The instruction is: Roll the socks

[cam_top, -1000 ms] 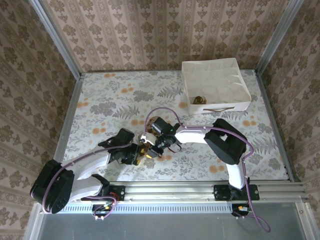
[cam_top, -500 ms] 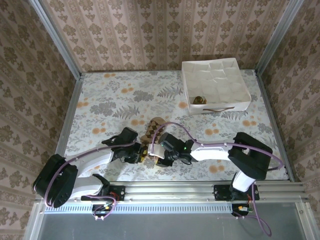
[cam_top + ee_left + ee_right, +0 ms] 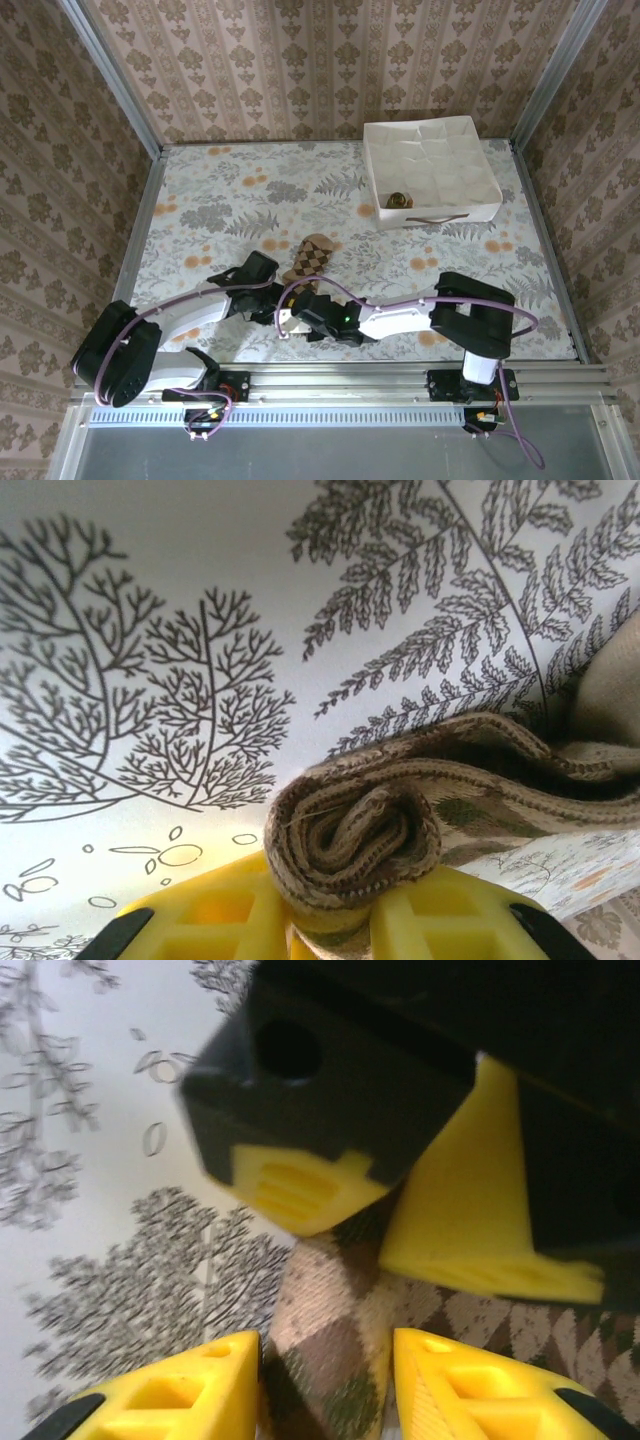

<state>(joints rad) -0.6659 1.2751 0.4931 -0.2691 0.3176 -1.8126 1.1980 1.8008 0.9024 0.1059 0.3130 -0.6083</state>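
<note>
Socks, two: one argyle sock [image 3: 314, 256] by the counter's [image 3: 200, 190] near edge, left tool [image 3: 330, 925] grasping its rolled end, right tool [image 3: 325, 1370] released astride it; we note one bundle [image 3: 397, 199] in the box [image 3: 430, 216].

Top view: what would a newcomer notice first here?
A brown-and-cream argyle sock lies at the front of the floral table, its near end wound into a tight roll pinched in the left claw. The right claw straddles the sock beside it. A white box at the far right holds one small rolled bundle.

Overhead view; both wrist cameras close (sharing sock [image 3: 355, 830])
</note>
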